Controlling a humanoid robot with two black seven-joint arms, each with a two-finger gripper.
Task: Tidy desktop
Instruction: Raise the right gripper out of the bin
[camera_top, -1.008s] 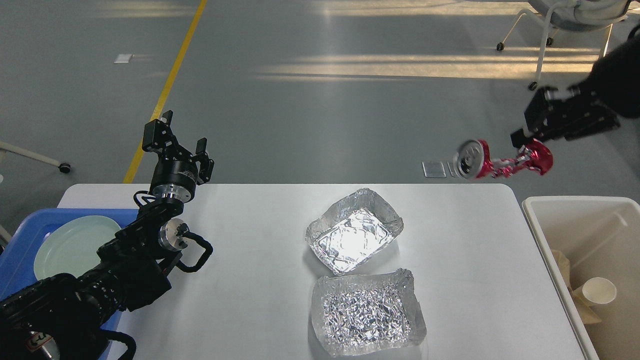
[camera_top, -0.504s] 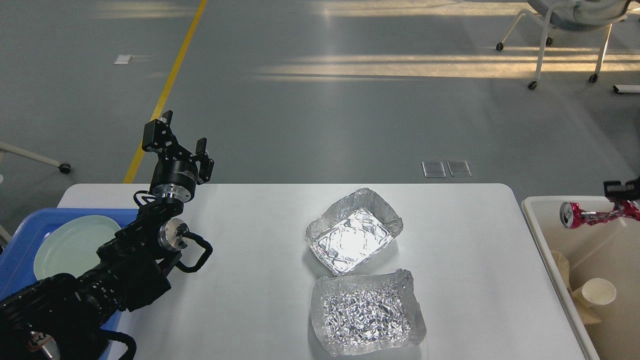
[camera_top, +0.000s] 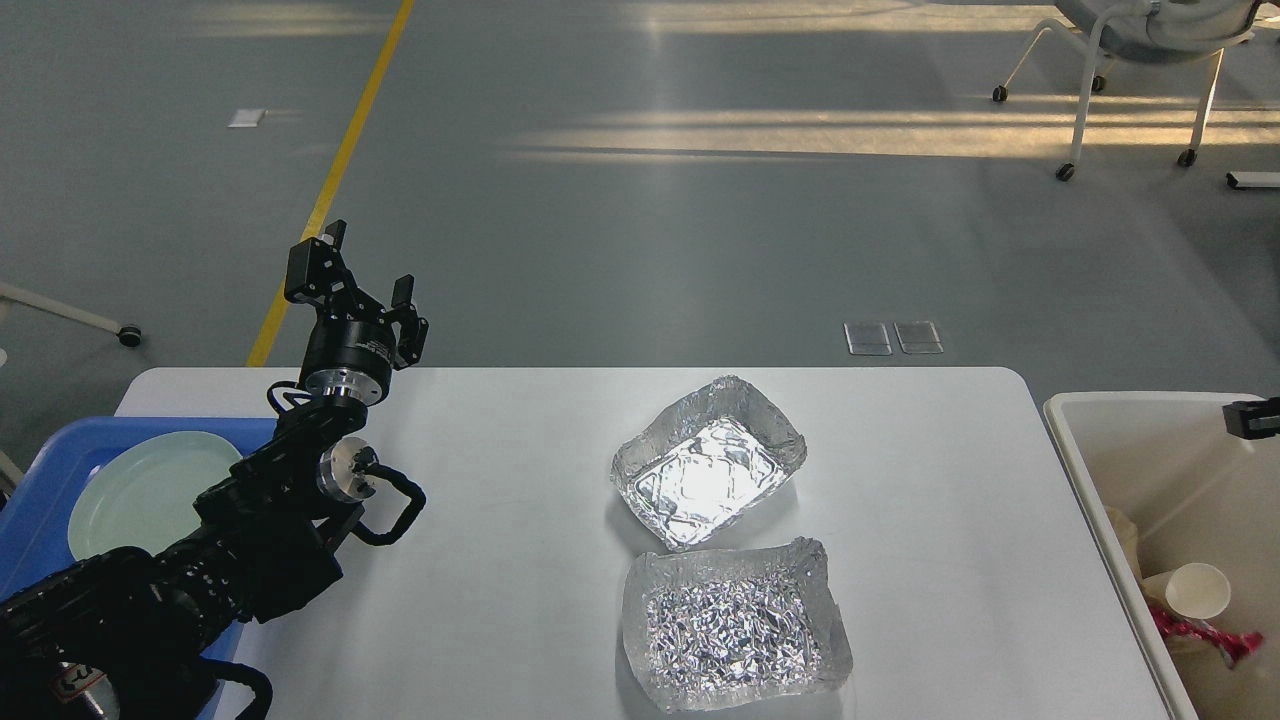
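desktop (camera_top: 500, 620) unchanged; red can (camera_top: 1215, 635) now lies in the bin (camera_top: 1120, 410).

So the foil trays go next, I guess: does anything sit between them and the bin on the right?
Nothing visible does. The two foil trays sit on the desktop, with only bare tabletop between them and the off-white bin.

Two foil trays (camera_top: 709, 466) (camera_top: 733, 625) mid-table; plate (camera_top: 148, 490) in blue tray (camera_top: 45, 470); cup (camera_top: 1195, 591) in bin (camera_top: 1100, 480).

Two foil trays (camera_top: 708, 480) (camera_top: 735, 625), one pale green plate (camera_top: 145, 490), one blue tray (camera_top: 50, 470), one off-white bin (camera_top: 1120, 420), one paper cup (camera_top: 1190, 592), one crushed red can (camera_top: 1210, 635).
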